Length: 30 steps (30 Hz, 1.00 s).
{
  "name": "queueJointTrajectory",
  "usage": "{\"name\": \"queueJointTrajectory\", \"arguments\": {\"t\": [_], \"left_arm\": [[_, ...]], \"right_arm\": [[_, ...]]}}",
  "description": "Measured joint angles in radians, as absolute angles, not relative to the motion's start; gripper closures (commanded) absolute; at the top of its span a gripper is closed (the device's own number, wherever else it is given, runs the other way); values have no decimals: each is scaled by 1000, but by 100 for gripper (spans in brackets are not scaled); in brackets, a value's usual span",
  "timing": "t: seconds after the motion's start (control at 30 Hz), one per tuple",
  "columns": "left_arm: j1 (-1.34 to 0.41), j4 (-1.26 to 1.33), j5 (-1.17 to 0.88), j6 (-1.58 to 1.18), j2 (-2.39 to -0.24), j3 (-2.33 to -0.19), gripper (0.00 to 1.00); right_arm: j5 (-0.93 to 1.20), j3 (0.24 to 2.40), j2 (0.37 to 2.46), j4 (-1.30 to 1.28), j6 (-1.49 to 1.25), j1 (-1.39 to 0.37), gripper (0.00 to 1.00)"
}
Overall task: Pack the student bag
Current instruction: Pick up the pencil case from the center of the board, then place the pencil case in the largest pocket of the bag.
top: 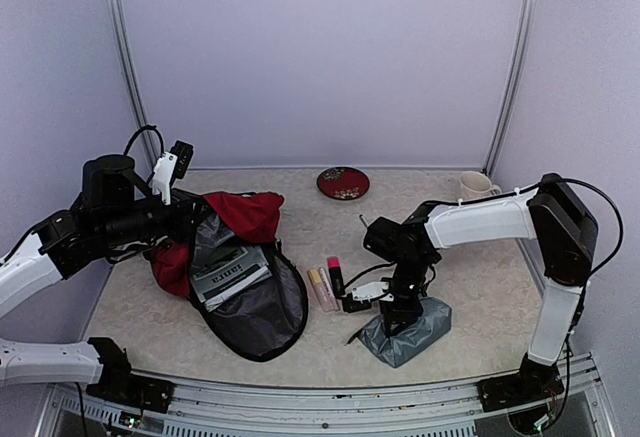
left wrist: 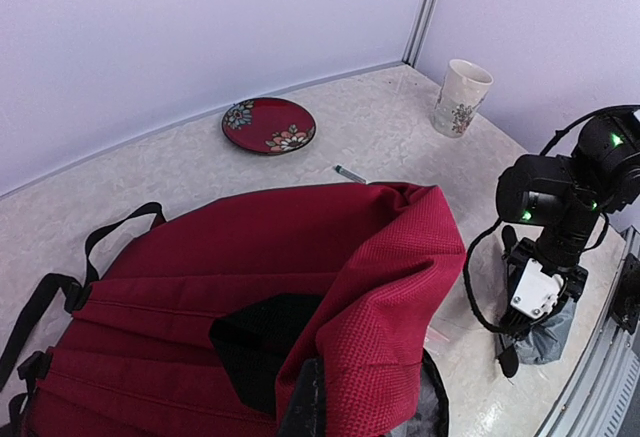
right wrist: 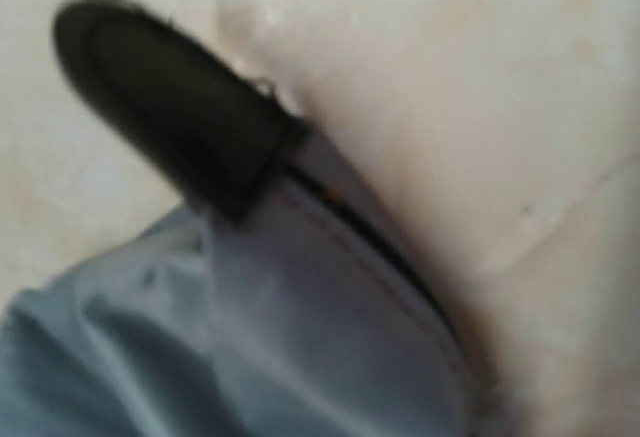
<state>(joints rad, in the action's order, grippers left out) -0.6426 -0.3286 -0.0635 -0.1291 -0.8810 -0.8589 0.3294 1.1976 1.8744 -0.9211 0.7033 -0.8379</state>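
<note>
student bag (left wrist: 250, 287) foreground | red plate (left wrist: 268, 125) behind | cup (left wrist: 462, 97) back right

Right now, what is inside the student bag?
In the open student bag, on its dark grey lining, lies one flat grey-and-white item; I cannot identify it. Whatever is beneath it or under the folded-back red top is covered.

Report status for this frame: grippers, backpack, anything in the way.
Left gripper shut on backpack flap, holding it open. Right gripper down on grey pouch, grip unclear. Markers lie between pouch and backpack.
</note>
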Motion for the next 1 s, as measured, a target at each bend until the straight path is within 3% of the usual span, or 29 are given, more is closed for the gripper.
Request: {"name": "queueJointTrajectory", "arguments": {"t": [0.2,0.47,0.57,0.7,0.83,1.0], "left_arm": [[-643,-326,-65,-130,-881,-859,100],[-643,-322,-76,-136,-881,-859,100],[-642,-324,-103,-142,-884,-873,100],[-644,-324,-150,-150,-888,-916,100],[-661,-328,-154,-153,-905,-958,100],[-693,-355,-148,-152,-928,-987,100]], "right_arm": [[321,1162,1817,-905,686,-856,99],[386,1139,1546,-761,625,-887,100],[479,1118,1404,-585,569,-930,100],[598,1043,1310,-168,448,-1024,100],[648,1067,1452,181,422,-1133,100],[654,1269,1775,291,542,-1211,100]]}}
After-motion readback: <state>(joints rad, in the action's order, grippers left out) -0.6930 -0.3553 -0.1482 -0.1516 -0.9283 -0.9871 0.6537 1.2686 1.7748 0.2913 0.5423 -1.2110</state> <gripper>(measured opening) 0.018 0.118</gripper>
